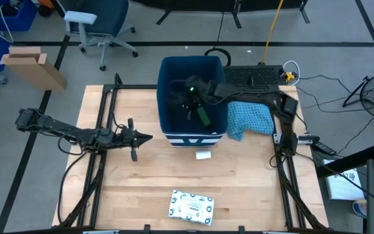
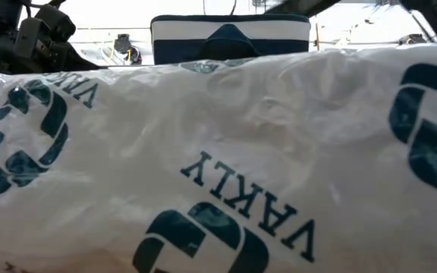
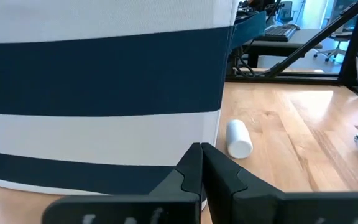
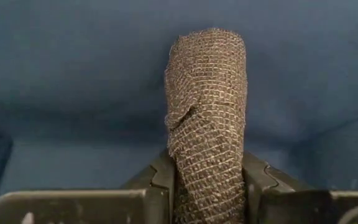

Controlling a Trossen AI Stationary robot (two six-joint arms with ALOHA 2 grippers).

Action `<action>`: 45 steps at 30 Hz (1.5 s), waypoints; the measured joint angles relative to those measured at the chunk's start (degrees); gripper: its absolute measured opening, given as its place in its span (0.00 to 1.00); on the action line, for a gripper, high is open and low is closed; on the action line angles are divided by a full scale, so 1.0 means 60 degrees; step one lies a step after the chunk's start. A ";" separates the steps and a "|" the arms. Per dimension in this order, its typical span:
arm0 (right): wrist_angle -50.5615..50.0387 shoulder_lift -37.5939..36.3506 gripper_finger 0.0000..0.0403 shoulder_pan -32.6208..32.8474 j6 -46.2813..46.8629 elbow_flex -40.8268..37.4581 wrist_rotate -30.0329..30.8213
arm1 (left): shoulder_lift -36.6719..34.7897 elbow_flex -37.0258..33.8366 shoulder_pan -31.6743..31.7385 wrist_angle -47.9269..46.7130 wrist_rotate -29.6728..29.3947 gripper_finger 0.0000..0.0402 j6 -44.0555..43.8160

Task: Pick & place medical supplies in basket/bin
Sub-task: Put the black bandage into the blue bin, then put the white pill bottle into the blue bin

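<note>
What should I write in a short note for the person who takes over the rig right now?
Right end effector: inside the blue bin, shut on a green bandage roll, not released yet.
Left end effector: shut, empty, over the table left of the bin.
Still on the table: a small white bottle lying by the bin's front corner, and the white packet near the front edge.
Left: release the roll, then bin the bottle and packet.
</note>
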 joint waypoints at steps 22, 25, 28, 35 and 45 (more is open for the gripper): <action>-0.1051 0.2108 0.22 0.0114 0.0400 0.0015 -0.0914 | -0.0001 0.0000 0.0000 -0.0041 0.0095 0.02 0.0029; -0.0939 0.2003 0.27 0.0060 0.0489 0.0000 -0.0903 | 0.0000 0.0000 0.0000 -0.0042 0.0098 0.02 0.0029; -0.0816 0.1758 0.34 0.0006 0.0651 -0.0018 -0.0725 | 0.0000 0.0000 0.0000 -0.0035 0.0098 0.02 0.0026; -0.0845 0.0708 0.49 -0.0019 0.0742 -0.0010 0.0138 | -0.0004 0.0000 0.0000 -0.0024 0.0113 0.02 0.0012; -0.1464 -0.2234 0.54 -0.0023 0.0742 0.0001 0.0131 | -0.0002 0.0000 -0.0002 -0.0042 0.0227 0.02 0.0000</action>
